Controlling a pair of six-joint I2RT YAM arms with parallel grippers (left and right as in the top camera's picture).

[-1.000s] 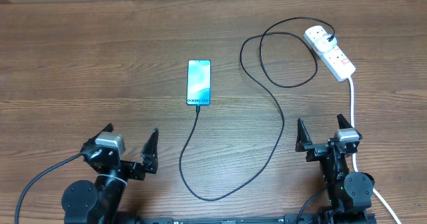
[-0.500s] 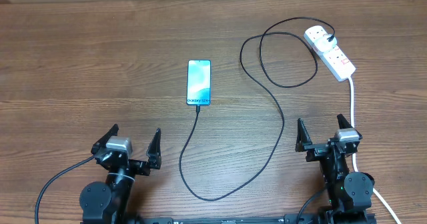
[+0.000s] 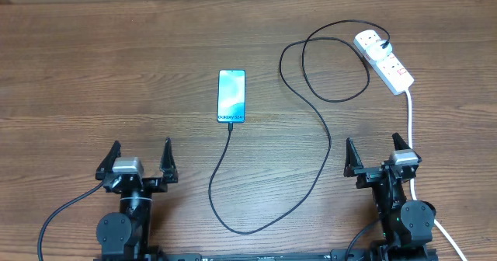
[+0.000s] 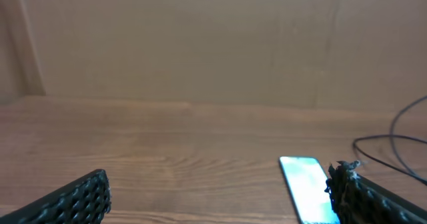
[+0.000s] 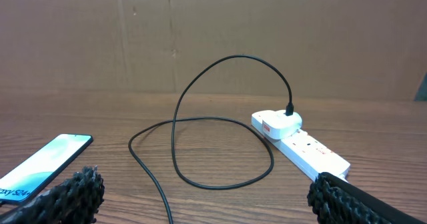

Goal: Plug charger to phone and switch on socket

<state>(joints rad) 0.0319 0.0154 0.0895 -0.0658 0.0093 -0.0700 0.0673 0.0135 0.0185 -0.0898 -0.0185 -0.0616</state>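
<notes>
The wood-grain desk [image 3: 93, 74] carries a slim, glossy phone [image 3: 231, 96] with a teal screen, lying flat at mid-desk. The thin black charger [image 5: 237, 57] curls from the phone's near edge to a white adapter seated in the far outlet of the white oblong socket [image 3: 386, 61], far right. The left jaws and right jaws stand spread wide at the near edge, their black pads [image 5: 80, 192] knobbly. The phone lies beyond the left jaws to their right. The socket lies beyond the right jaws.
</notes>
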